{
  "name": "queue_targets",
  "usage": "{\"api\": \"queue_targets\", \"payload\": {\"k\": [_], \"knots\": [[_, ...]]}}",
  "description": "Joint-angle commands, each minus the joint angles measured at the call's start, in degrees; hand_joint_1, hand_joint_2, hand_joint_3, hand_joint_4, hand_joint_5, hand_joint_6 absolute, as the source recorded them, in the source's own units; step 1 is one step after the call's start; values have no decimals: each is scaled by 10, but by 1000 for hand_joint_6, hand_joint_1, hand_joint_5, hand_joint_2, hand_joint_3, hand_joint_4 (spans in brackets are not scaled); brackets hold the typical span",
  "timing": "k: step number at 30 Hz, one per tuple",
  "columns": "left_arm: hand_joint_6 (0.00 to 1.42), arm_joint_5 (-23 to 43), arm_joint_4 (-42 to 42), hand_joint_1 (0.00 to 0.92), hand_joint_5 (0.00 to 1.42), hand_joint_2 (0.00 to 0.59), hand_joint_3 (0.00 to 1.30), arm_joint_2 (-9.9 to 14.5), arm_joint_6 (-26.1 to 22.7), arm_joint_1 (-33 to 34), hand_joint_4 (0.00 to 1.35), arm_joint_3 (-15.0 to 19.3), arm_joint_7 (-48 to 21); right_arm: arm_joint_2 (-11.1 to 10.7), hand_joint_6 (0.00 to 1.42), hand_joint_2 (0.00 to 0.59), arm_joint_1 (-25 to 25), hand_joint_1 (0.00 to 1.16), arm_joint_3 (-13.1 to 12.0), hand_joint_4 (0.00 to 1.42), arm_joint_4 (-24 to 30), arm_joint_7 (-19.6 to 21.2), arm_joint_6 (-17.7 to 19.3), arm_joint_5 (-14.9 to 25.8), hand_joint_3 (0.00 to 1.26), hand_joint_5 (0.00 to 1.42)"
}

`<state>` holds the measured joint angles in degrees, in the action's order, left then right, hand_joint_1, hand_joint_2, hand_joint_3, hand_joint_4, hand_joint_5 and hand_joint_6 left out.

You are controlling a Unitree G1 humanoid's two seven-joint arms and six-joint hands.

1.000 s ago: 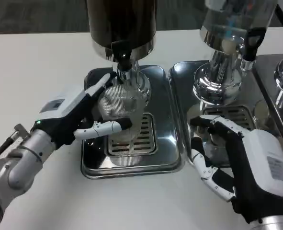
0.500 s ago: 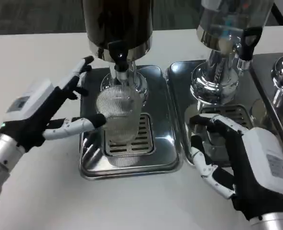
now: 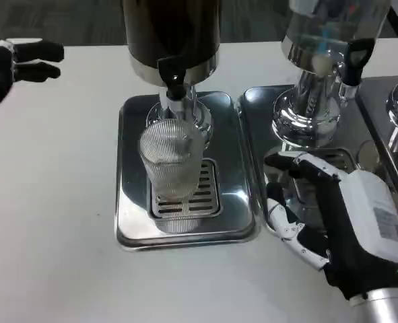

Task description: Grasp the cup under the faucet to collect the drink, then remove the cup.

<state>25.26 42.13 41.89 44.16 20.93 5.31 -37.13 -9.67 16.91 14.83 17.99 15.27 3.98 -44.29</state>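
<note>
The cup (image 3: 172,163) is standing ungrasped under the faucet (image 3: 174,86), the left hand (image 3: 13,62) hanging empty at ten o'clock, the right hand (image 3: 333,225) resting spread at four o'clock; filling, then regrasping.

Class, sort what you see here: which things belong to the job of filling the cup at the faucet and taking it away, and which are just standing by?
Part of the job:
ribbed clear cup
black faucet
dark dispenser
drip tray
left hand
right hand

Standing by:
clear dispenser
second tray
</note>
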Motion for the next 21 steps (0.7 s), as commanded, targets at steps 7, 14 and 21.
{"api": "queue_targets", "payload": {"k": [7, 14, 21], "knots": [[292, 92, 22, 0, 322, 61, 380, -17, -261, 137, 289, 58, -269, 2, 341, 455, -10, 484, -1, 376, -15, 8, 8, 11, 419, 393], [272, 64, 49, 0, 301, 52, 348, -44, -316, 192, 269, 61, -318, 10, 323, 456, -5, 484, 1, 385, -17, 16, 6, 9, 423, 398], [258, 37, 84, 0, 288, 52, 333, -66, -328, 232, 256, 60, -331, 18, 310, 456, -4, 484, 1, 390, -23, 26, 4, 10, 432, 398]]}}
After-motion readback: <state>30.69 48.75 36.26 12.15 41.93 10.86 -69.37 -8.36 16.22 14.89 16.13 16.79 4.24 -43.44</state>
